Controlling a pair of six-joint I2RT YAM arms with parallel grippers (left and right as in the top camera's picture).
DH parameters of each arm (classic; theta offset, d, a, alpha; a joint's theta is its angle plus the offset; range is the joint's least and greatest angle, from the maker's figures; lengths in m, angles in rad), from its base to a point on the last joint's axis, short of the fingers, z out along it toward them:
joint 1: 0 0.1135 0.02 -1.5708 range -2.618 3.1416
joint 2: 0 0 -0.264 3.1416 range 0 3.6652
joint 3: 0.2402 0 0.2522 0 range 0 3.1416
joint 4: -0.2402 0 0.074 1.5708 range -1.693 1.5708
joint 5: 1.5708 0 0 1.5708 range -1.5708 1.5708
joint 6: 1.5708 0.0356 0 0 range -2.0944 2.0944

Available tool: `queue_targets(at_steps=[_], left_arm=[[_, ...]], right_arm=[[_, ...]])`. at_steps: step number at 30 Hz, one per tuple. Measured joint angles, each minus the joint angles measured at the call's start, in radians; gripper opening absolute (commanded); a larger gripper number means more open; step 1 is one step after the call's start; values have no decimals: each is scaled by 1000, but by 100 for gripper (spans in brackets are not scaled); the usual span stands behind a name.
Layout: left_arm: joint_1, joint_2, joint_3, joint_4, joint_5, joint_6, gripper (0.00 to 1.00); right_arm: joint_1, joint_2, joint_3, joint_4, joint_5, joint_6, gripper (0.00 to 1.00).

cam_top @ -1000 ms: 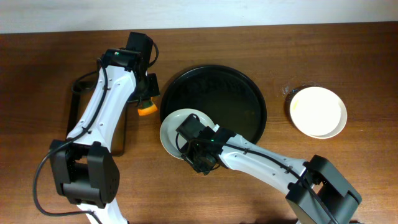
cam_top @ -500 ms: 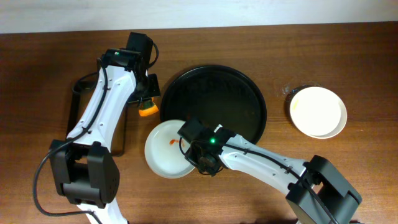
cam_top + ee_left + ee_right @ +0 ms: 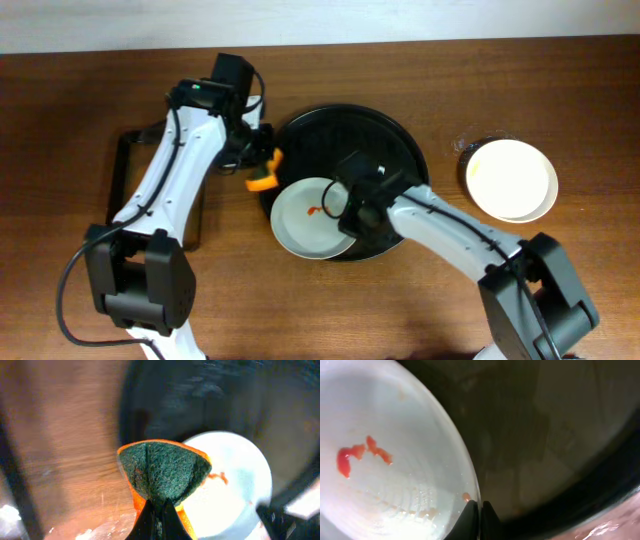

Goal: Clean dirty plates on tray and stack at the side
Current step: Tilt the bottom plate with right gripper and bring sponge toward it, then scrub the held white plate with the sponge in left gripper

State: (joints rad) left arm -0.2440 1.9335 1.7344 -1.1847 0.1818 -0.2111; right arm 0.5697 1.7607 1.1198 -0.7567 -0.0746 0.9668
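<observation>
Closest to the right wrist camera, the right gripper has its fingers pinched together on the thin rim of the dirty plate. The plate fills the left of that frame, white, with a red smear at the middle left and a few orange specks near the rim. Behind the rim lies the dark floor of the tray, its raised edge curving through the lower right.

In the left wrist view, the left gripper has its fingers clamped on a sponge at the bottom centre. The sponge has a green scouring face with orange foam at the edges. It hangs in front of the plate's left side, but whether they touch cannot be told.

From above, the brown wooden surface fills nearly the whole frame, and both arms reach in from the bottom edge. The plate sits just below centre, overhanging the lower-left rim of the round black tray, with the right gripper on the plate's right edge. The sponge is just up and left of the plate, beside the tray's left rim.

Farther out, a clean white plate rests on the wood at the right, well apart from the tray. A black rectangular frame lies at the left, partly under the left arm. Beyond the surface's far edge, a pale strip of wall runs along the top — nothing more of the room shows.
</observation>
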Motion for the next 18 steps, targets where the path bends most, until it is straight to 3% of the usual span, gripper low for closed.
queue_targets(at_steps=[6,18], left_arm=[[-136,0,-1,74,118,135,0],[-210,-2,-236,254,183,89,0]], right_arm=[[-54,0,19,-42,-13,-240,4],[-54,0,19,-63,7,-315,4]])
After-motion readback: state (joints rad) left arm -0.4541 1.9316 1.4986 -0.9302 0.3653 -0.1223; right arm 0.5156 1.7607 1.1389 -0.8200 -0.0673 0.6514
